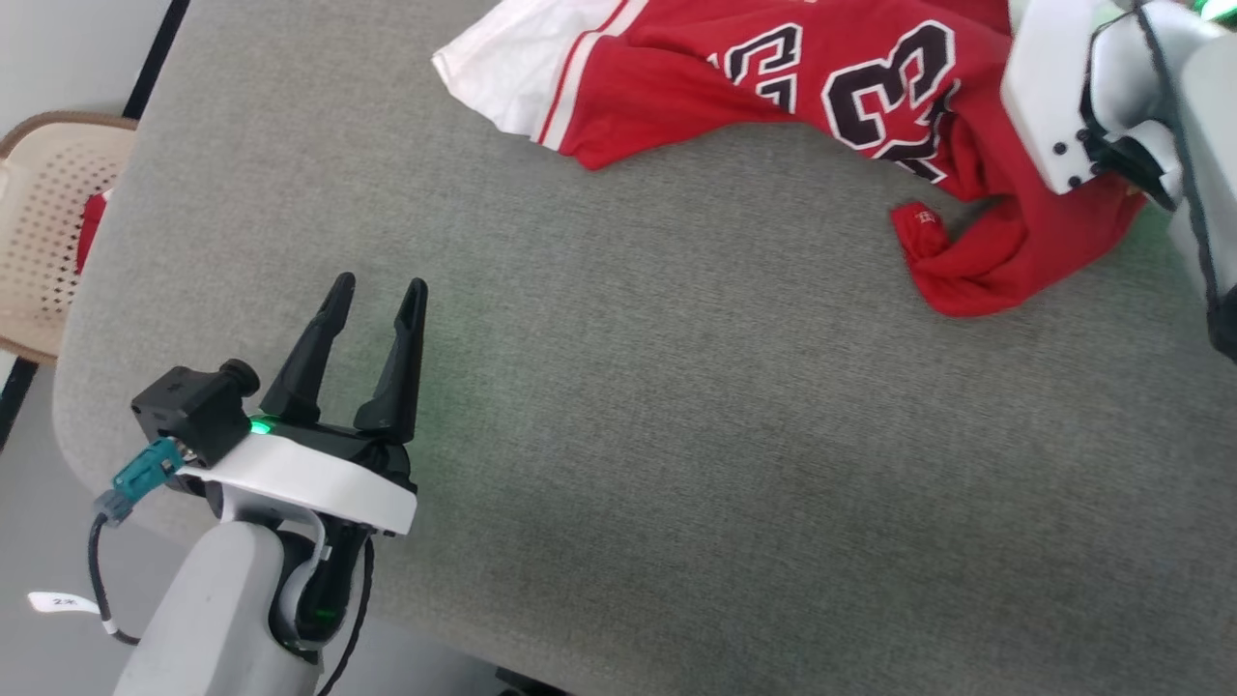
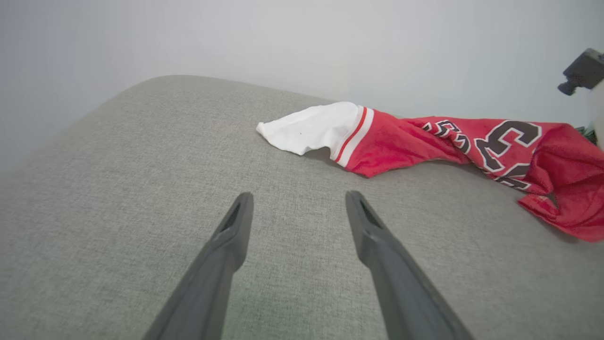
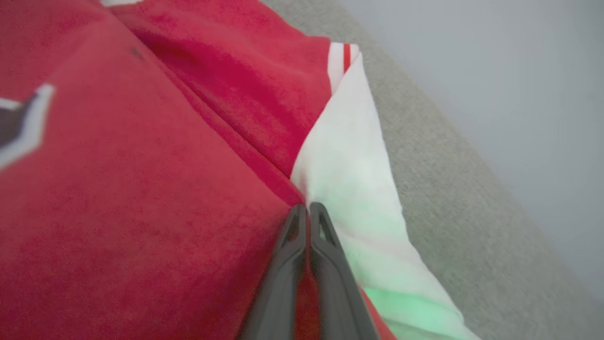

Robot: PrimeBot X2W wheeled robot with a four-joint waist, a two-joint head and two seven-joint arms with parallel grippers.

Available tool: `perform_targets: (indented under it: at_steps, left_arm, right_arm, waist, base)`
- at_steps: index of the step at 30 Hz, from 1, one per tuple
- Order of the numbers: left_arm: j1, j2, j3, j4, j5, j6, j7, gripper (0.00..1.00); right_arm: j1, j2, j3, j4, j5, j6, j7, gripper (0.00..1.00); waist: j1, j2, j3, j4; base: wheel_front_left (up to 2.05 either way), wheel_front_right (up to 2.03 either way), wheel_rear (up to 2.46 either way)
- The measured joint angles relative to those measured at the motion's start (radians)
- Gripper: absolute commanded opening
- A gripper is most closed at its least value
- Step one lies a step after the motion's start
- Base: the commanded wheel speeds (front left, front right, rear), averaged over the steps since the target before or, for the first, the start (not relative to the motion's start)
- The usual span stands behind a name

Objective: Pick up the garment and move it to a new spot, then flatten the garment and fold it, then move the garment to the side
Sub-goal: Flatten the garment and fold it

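The garment (image 1: 763, 87), a red jersey with white sleeves and black white-edged numbers, lies rumpled at the far right of the grey cushioned surface (image 1: 676, 435). In the left wrist view the garment (image 2: 424, 141) stretches from a white sleeve to a red bunch at the right. My left gripper (image 1: 375, 288) hovers open over bare cushion at the lower left, well short of the cloth; its fingers (image 2: 226, 245) stand wide apart. My right gripper (image 3: 306, 208) is shut on a fold of the garment (image 3: 165, 189) where red cloth meets a white sleeve. Its white wrist housing (image 1: 1063, 87) covers the cloth's right end.
A beige perforated chair (image 1: 48, 222) stands off the cushion's left edge. The cushion's rounded left rim (image 1: 97, 319) drops to grey floor. A plain pale wall (image 2: 283, 42) rises behind the far edge. Bare grey cushion spreads between my left gripper and the cloth.
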Motion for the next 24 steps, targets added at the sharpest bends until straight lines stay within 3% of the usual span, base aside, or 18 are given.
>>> perform_targets:
  at_steps: [8,11,13,14,16,24]
  left_arm:
    - [0.022,0.021,0.025,-0.013,0.000,0.000,0.000,1.00]
    - [0.041,0.032,0.044,-0.018,0.006,0.000,0.000,1.00]
    - [0.053,0.039,0.055,-0.025,0.010,0.000,0.000,1.00]
    - [0.060,0.042,0.059,-0.030,0.012,0.000,0.000,1.00]
    - [0.071,0.047,0.072,-0.036,0.014,0.000,0.000,1.00]
    - [0.107,0.060,0.089,-0.061,0.022,0.000,0.000,1.00]
  right_arm:
    - [0.081,0.027,-0.222,-0.013,-0.029,0.000,-0.181,0.00]
    - [0.180,0.049,-0.313,-0.081,-0.016,-0.002,-0.221,0.09]
    - [0.261,0.066,-0.372,-0.152,0.004,-0.002,-0.232,0.11]
    - [0.303,0.071,-0.398,-0.193,0.012,-0.002,-0.231,0.04]
    - [0.400,0.078,-0.448,-0.293,0.026,-0.002,-0.214,0.00]
    - [0.791,0.149,-0.698,-0.739,0.011,-0.002,-0.111,0.00]
  waist:
    - [0.0000,0.0001,-0.036,-0.055]
    - [0.0000,0.0000,-0.055,-0.085]
    - [0.0000,0.0000,-0.067,-0.109]
    - [0.0000,0.0000,-0.073,-0.121]
    - [0.0000,0.0000,-0.085,-0.148]
    - [0.0000,0.0001,-0.125,-0.243]
  base:
    - [0.00,0.00,0.00]
    - [0.00,0.00,0.00]
    - [0.00,0.00,0.00]
    - [0.00,0.00,0.00]
    - [0.00,0.00,0.00]
    - [0.00,0.00,0.00]
